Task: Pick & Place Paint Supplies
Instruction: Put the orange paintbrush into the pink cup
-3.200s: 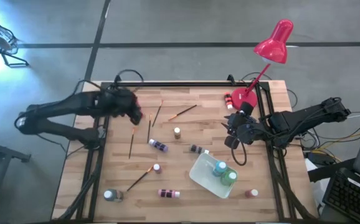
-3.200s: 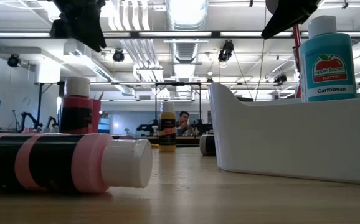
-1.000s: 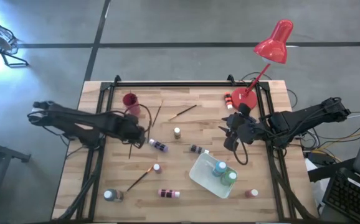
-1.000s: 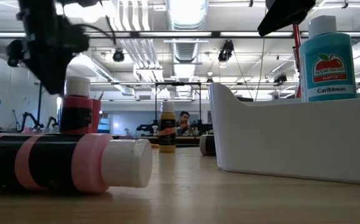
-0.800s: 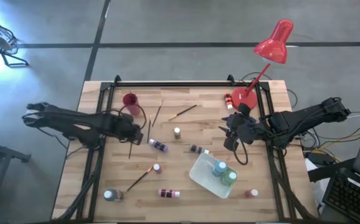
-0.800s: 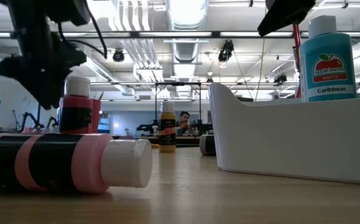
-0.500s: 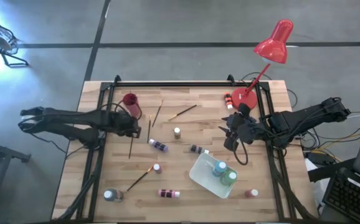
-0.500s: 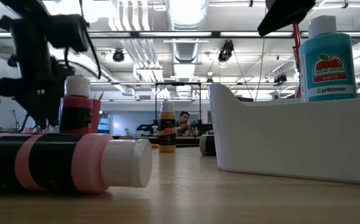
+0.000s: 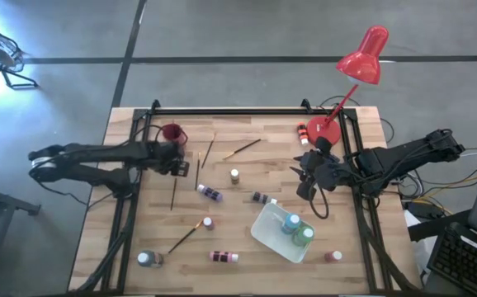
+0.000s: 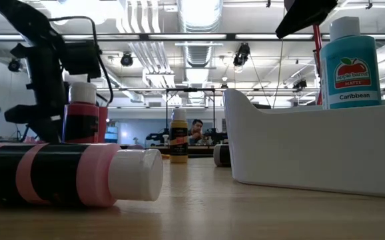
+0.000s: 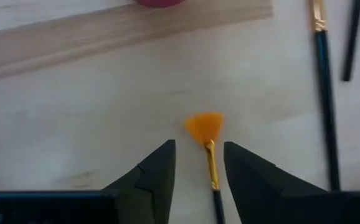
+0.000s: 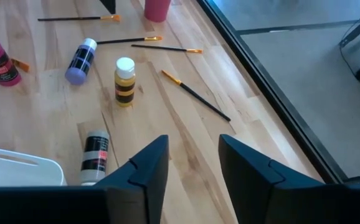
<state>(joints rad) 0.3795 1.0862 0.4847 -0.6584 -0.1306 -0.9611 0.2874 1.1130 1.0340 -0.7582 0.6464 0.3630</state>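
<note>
A thin dark brush with an orange fan tip (image 11: 205, 126) lies flat on the wooden table (image 9: 247, 169). In the high view it is the brush (image 9: 174, 191) near the left side. My left gripper (image 11: 198, 149) (image 9: 180, 167) points down over its bristle end, open, one finger on each side of the gold ferrule and clear of it. My right gripper (image 12: 194, 143) (image 9: 306, 175) hangs open above the table's right side with nothing between its fingers. More brushes (image 9: 243, 148) and small white-capped bottles (image 9: 210, 194) lie scattered around.
A red cup (image 9: 172, 134) stands just beyond my left gripper. Two dark brushes (image 11: 326, 93) lie close beside the fan brush. A white tray (image 9: 271, 235) with a teal and a green bottle sits near the front right. The red lamp's base (image 9: 325, 128) stands at the far right.
My left gripper has come down toward the table and shifted a little toward the near edge, ending over the fan brush's bristle end. The arm behind it has swung toward the near side. The brushes and bottles have stayed where they were.
</note>
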